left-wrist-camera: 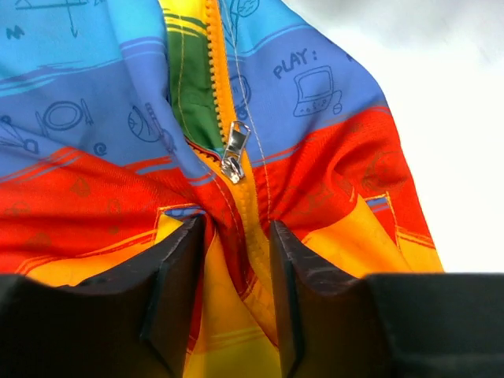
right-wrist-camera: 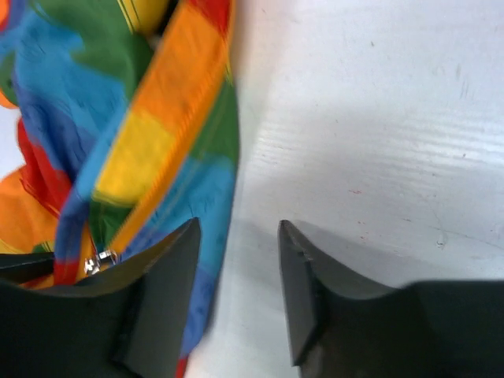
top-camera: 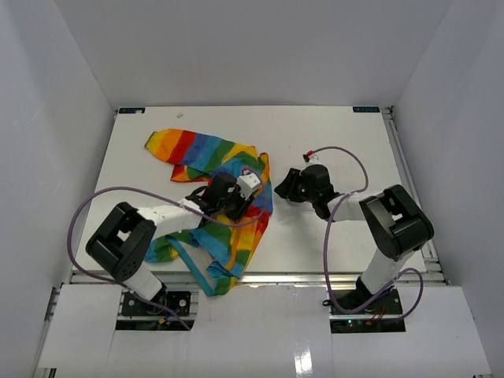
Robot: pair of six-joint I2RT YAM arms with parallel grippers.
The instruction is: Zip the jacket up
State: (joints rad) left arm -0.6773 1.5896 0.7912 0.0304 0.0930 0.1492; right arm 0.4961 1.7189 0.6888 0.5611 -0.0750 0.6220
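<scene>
Jacket (top-camera: 206,155) lay crumpled left of the counter's (top-camera: 339,126) middle, spilling to the near edge. Left fingers (left-wrist-camera: 173,291) stood apart, astride the tape just below the zipper slider (left-wrist-camera: 235,153). Right fingers (right-wrist-camera: 307,291) were apart too, at the jacket's edge. Bunched fabric could've jammed that slider, imo. The stretch below the slider was already zipped.

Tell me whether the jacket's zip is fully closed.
Partly closed: the slider sits partway up the jacket, with the two halves parted beyond it.

Table (top-camera: 354,130) free at right; jacket (top-camera: 205,151) blocks the left.
</scene>
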